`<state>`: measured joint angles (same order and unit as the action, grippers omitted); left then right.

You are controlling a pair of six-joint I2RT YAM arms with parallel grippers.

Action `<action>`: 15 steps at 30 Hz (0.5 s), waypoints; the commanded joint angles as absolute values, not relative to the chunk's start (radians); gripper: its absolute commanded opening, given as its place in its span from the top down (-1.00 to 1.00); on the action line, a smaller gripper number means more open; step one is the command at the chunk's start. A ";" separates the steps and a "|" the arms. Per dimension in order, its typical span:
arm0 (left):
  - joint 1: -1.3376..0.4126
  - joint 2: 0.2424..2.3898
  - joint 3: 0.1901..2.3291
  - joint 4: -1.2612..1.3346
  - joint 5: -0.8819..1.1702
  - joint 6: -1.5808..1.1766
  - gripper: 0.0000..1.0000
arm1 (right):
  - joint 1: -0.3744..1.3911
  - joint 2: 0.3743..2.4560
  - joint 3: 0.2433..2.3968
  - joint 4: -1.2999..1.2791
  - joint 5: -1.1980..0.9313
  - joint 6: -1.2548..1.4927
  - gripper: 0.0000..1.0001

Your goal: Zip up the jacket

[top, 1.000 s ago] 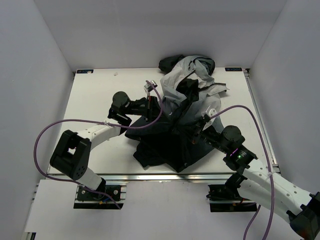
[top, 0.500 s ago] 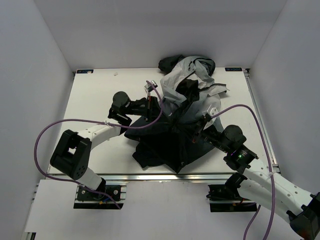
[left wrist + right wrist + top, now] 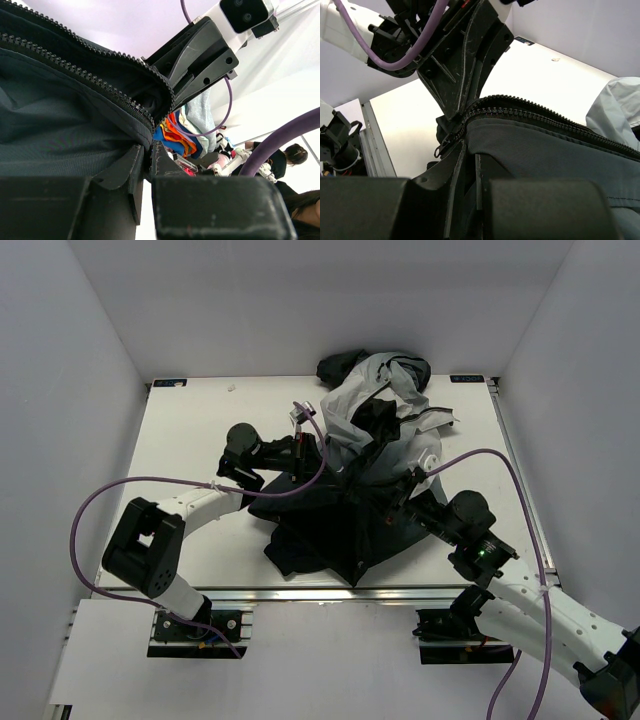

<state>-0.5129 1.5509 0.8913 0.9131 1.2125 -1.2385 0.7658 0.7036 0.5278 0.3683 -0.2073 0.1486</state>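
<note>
The jacket lies crumpled mid-table, light grey at the far end and dark charcoal near me. My left gripper is at its middle and my right gripper at its right side. In the left wrist view the left gripper is shut on the jacket's edge beside the open zipper teeth, with the right gripper just beyond. In the right wrist view the right gripper is shut on the dark fabric below the zipper. The slider hangs at its left, in front of the left gripper.
The white table is walled by white panels on three sides. A metal rail runs along the near edge. Purple cables loop from both arms over the table.
My arms and the jacket's grey part have hardly moved.
</note>
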 commanded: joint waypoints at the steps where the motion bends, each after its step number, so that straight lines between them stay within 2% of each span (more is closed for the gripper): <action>1: -0.511 1.537 0.888 0.957 1.224 -1.244 1.00 | 0.765 0.680 0.580 0.453 -0.178 0.138 1.00; 15: -0.511 1.529 0.884 0.968 1.227 -1.253 1.00 | 0.765 0.680 0.574 0.454 -0.235 0.140 1.00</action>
